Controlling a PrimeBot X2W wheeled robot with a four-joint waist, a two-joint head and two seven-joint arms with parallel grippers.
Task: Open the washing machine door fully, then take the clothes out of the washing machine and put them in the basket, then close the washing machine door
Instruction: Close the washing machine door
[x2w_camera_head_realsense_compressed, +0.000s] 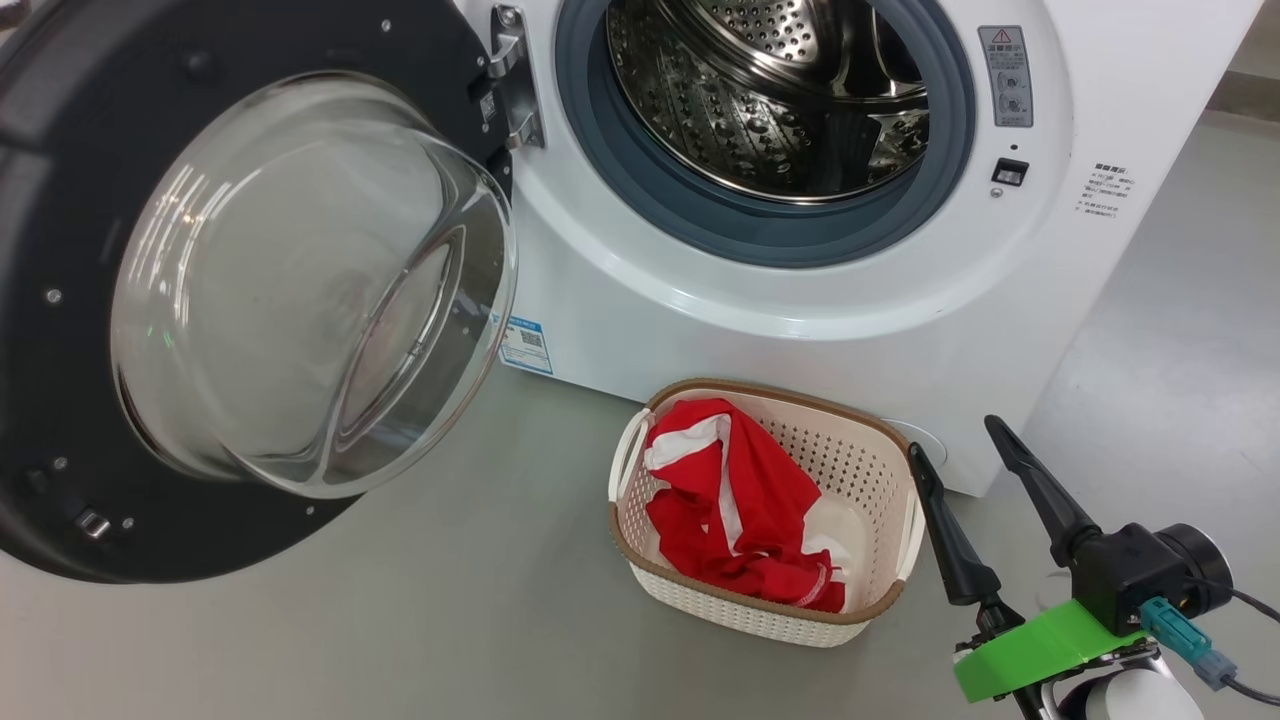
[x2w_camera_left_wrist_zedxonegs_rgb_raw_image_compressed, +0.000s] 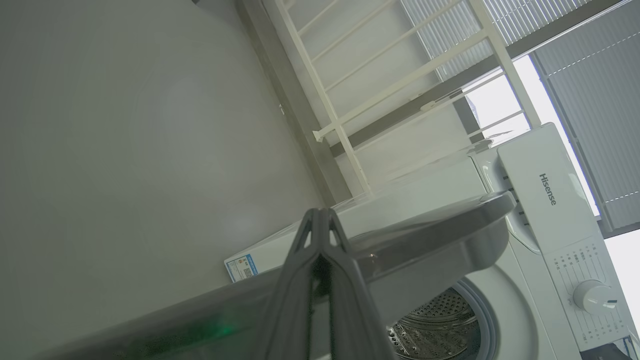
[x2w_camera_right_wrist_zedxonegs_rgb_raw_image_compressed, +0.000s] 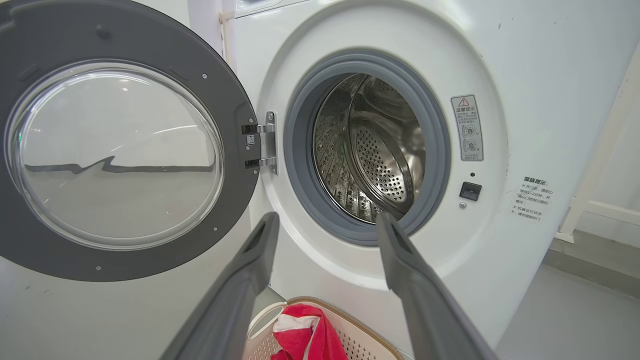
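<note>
I judge that the washing machine door (x2w_camera_head_realsense_compressed: 60, 400) is the thing to handle now, because the clothes (x2w_camera_head_realsense_compressed: 740, 500) lie in the basket (x2w_camera_head_realsense_compressed: 880, 432) and the drum (x2w_camera_head_realsense_compressed: 770, 100) looks empty. The door should be stiff and rather heavy. It turns only on the hinge (x2w_camera_head_realsense_compressed: 515, 85), and its black rim is glossy, so fingers can slide on it. The glass bowl (x2w_camera_head_realsense_compressed: 300, 290) I would not press hard. I think the best place to push is the rim on the side far from the hinge, where less force is needed. My left gripper (x2w_camera_left_wrist_zedxonegs_rgb_raw_image_compressed: 321, 214) is clenched, its 2 fingers pressed together with nothing between them. In the left wrist view the door's edge runs across just behind the fingertips, but I cannot tell if they touch it. My right gripper (x2w_camera_head_realsense_compressed: 958, 442) is released, the jaws wide, holding nothing. The basket is near and below it, toward its left finger, and the door stands well apart to its left.
</note>
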